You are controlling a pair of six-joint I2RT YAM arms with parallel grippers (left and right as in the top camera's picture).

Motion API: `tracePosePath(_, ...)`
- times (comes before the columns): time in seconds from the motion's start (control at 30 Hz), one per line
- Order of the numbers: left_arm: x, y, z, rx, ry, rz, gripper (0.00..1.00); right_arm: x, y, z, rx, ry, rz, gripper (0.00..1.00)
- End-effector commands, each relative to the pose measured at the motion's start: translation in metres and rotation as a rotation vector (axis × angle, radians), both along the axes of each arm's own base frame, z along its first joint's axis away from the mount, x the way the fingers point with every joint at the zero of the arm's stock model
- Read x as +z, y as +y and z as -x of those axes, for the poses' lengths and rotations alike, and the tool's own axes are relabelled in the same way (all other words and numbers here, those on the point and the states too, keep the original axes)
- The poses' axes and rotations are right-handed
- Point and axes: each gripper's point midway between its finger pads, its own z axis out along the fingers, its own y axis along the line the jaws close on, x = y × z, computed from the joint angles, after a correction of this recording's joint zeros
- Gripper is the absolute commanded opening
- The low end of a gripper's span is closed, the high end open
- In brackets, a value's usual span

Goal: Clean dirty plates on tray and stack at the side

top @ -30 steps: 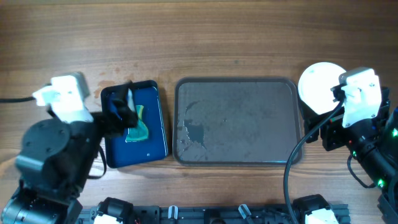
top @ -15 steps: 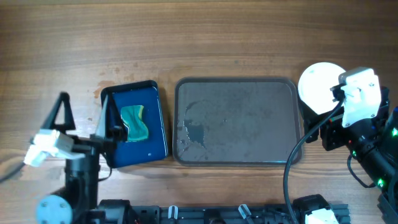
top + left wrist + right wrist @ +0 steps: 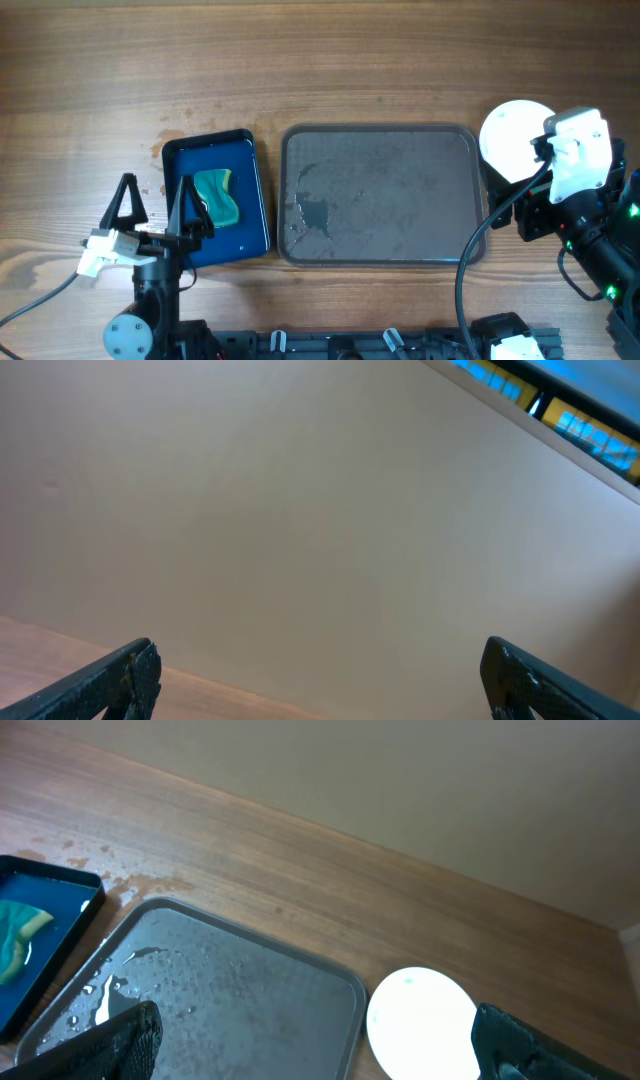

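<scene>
Wooden tabletop [image 3: 350, 70], carrying a wet-streaked grey tray [image 3: 400, 200] at centre. A smaller blue tray [image 3: 250, 190] lay just beside its left edge. The white plates [image 3: 510, 140] appeared as one round disc on the tabletop, just off the grey tray's far right corner. The left claw [image 3: 155, 195] stood wide beside the blue tray; the right claw [image 3: 315, 1050] stood wide near the plates; both held nothing. A green sponge [image 3: 217, 197] lay in the blue tray.
</scene>
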Motion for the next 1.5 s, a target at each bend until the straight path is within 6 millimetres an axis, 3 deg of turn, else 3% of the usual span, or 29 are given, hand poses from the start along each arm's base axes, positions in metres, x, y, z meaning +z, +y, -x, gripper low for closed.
tracePosePath(0.0, -0.011, -0.001, 0.0, -0.015, -0.031, 0.011, 1.0, 0.003, 0.0, -0.002, -0.001, -0.005, 0.002, 1.0)
tracePosePath(0.33, -0.052, 0.002, -0.014, -0.02, 0.075, 0.057, 1.0, 0.002, 0.0, -0.002, -0.001, -0.005, 0.002, 1.0)
tracePosePath(0.63, -0.147, 0.001, -0.026, -0.017, 0.465, 0.086, 1.0, 0.002, 0.0, -0.002, -0.002, -0.005, 0.001, 1.0)
tracePosePath(1.47, -0.148, 0.001, -0.026, -0.016, 0.468, 0.079, 1.0, 0.002, 0.0, -0.002, -0.001, -0.005, 0.002, 1.0)
